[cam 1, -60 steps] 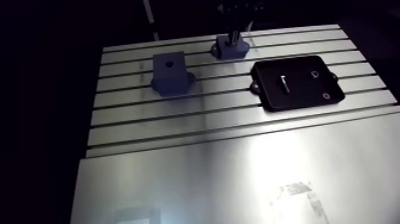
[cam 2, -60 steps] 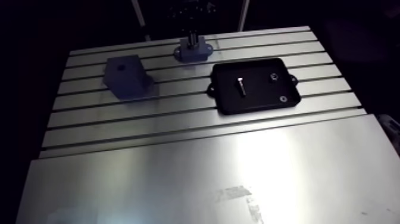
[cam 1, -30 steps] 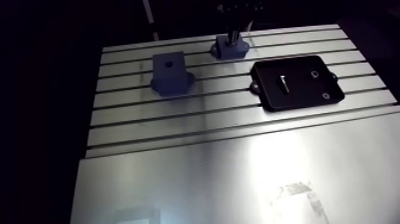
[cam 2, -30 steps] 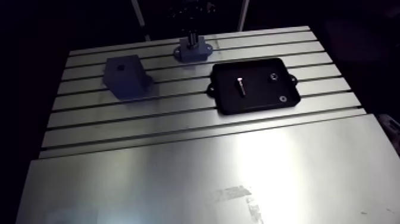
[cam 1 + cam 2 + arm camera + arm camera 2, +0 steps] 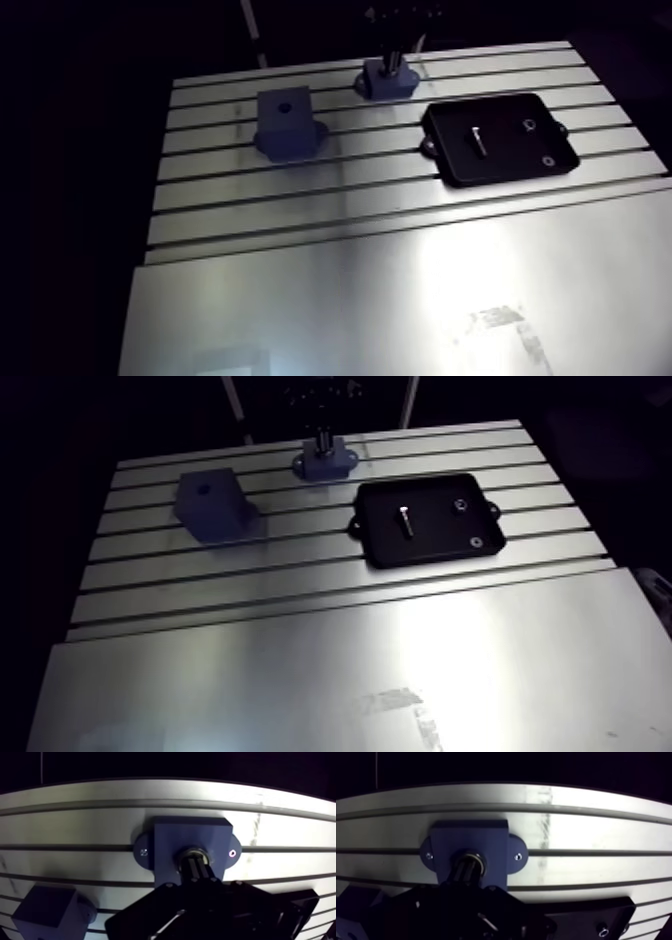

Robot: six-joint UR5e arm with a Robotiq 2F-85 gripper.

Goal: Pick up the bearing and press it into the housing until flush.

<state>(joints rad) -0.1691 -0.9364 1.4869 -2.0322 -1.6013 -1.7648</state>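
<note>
Slotted aluminium table [image 5: 350, 280]: the grooved section runs to the far edge, and a smooth plate forms the near half, giving open surface there. The blue flanged housing [image 5: 170, 837] sits just inside the far edge, about midway along it. A taller blue block [image 5: 285, 122] stands well apart from it, toward the far left corner, with open slots between the two. A black tray [image 5: 505, 150] lies near the right edge and close to the housing. It holds a small pin [image 5: 475, 137] and two small rings [image 5: 529, 124].

The gripper [image 5: 199, 863] stands directly over the housing. Its fingers [image 5: 205, 872] are drawn together with only a thin seam between them. Their tips rest on the metal bearing [image 5: 192, 850], which sits in the housing's bore. Whether the bearing is flush cannot be told.

In the arm view the wrist descends vertically from above the far edge onto the housing.
</note>
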